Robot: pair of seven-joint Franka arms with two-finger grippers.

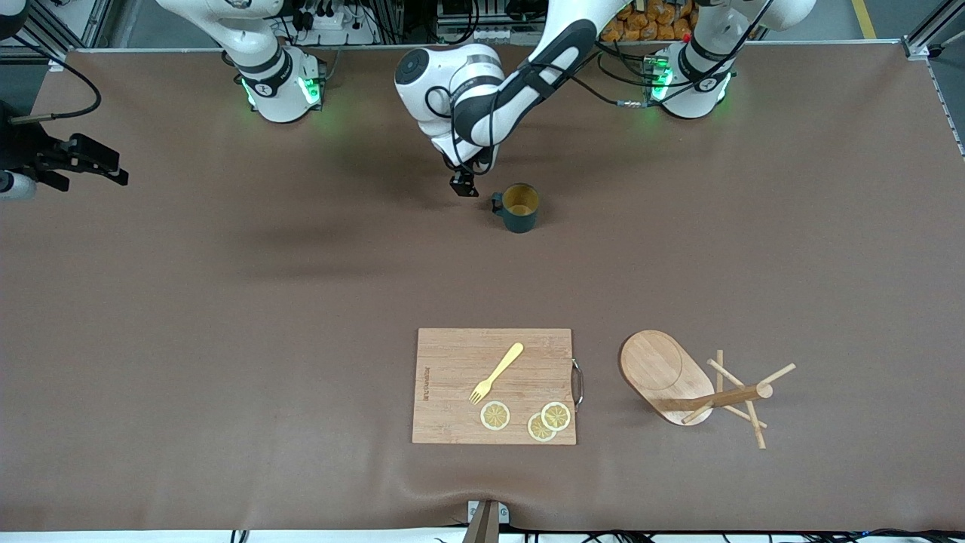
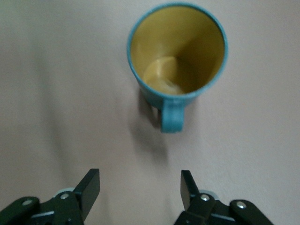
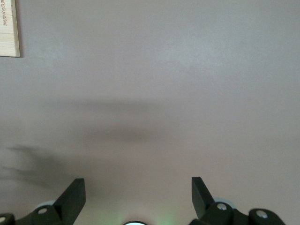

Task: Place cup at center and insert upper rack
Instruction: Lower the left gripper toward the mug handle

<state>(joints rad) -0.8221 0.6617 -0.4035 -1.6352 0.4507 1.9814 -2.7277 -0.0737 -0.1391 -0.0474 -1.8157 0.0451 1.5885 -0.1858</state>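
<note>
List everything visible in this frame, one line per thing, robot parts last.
cup: one, dark teal with mustard inside, upright on the table, far from the front camera.
upper rack: one, light wood, standing on its base, near the front camera, toward the left arm's end.
cutting board: one, light wood, beside the rack.
fork: one, yellow, on the board.
lemon slices: three, yellow, on the board; two overlap.
left pincer: open, beside the cup, at its handle side.
right pincer: open, waiting over the right arm's end of the table.
</note>
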